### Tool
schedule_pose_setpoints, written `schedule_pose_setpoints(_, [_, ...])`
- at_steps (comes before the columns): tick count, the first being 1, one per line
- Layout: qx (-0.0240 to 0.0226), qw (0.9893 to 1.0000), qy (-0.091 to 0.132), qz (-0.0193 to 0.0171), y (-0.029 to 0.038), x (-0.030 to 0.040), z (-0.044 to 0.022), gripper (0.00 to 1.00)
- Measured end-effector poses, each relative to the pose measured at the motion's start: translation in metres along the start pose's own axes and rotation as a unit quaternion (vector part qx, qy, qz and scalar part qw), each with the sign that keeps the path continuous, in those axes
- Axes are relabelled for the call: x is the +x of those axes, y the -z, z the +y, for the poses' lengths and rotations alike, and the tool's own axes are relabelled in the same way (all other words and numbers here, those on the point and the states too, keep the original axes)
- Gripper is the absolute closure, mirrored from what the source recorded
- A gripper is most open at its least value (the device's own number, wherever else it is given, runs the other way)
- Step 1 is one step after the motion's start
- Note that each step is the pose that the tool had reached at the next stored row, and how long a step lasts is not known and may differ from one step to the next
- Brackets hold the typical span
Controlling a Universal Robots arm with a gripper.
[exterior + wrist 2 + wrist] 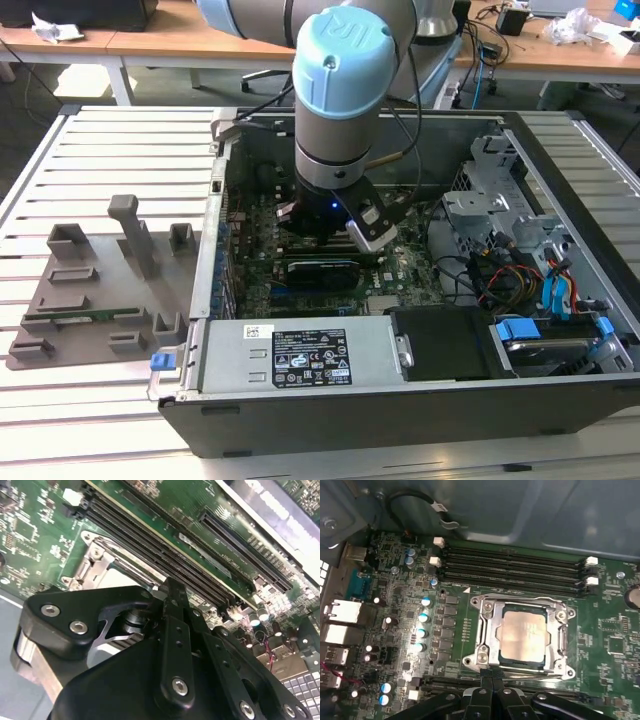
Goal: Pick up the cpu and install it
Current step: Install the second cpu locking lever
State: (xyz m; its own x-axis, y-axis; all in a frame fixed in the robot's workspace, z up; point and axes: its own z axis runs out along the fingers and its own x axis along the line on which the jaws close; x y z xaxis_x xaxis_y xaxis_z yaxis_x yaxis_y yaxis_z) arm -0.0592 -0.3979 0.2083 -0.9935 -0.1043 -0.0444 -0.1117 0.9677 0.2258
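The cpu (522, 632), a flat square chip with a silver-grey top, lies inside the metal socket frame (487, 630) on the green motherboard. In the first wrist view my gripper (492, 675) sits just off the socket's edge, beside the cpu and not over it. Its two black fingers are pressed together with nothing between them. In the second wrist view the gripper (172, 590) stands low over the board, next to a corner of the socket frame (97, 562). In the exterior view the gripper (335, 225) reaches down into the open computer case (215, 300).
Black memory slots (515, 565) run along two opposite sides of the socket. A silver power supply (300, 355) sits at the case's front, with a drive cage and cables (530, 260) on the exterior view's right. A grey fixture tray (95, 290) lies outside on the slatted table.
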Motion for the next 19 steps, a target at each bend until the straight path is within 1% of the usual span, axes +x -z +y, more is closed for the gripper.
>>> schedule_pose_setpoints(2, [-0.0022, 1.0, 0.0, -0.0002, -0.0029, 0.0047, -0.0002, 0.89])
schedule_pose_setpoints(5, [-0.0058, 1.0, 0.0, -0.0007, -0.0044, 0.0115, 0.0002, 0.89])
schedule_pose_setpoints(8, [-0.0099, 1.0, 0.0, -0.001, -0.0054, 0.0156, 0.0004, 0.89])
schedule_pose_setpoints(9, [-0.0124, 0.9999, 0.0, -0.0013, -0.0068, 0.017, 0.0004, 0.89])
schedule_pose_setpoints(11, [-0.0139, 0.9999, 0.001, -0.0011, -0.0079, 0.0184, 0.0003, 0.89])
schedule_pose_setpoints(13, [-0.0168, 0.9999, 0.003, -0.0012, -0.0104, 0.0199, 0.0009, 0.89])
schedule_pose_setpoints(14, [-0.0176, 0.9998, 0.004, -0.0009, -0.0119, 0.02, 0.0016, 0.89])
schedule_pose_setpoints(16, [-0.0179, 0.9998, 0.004, -0.0008, -0.0135, 0.0199, 0.0032, 0.89])
schedule_pose_setpoints(19, [-0.0177, 0.9998, 0.007, -0.0001, -0.015, 0.0193, 0.0085, 0.89])
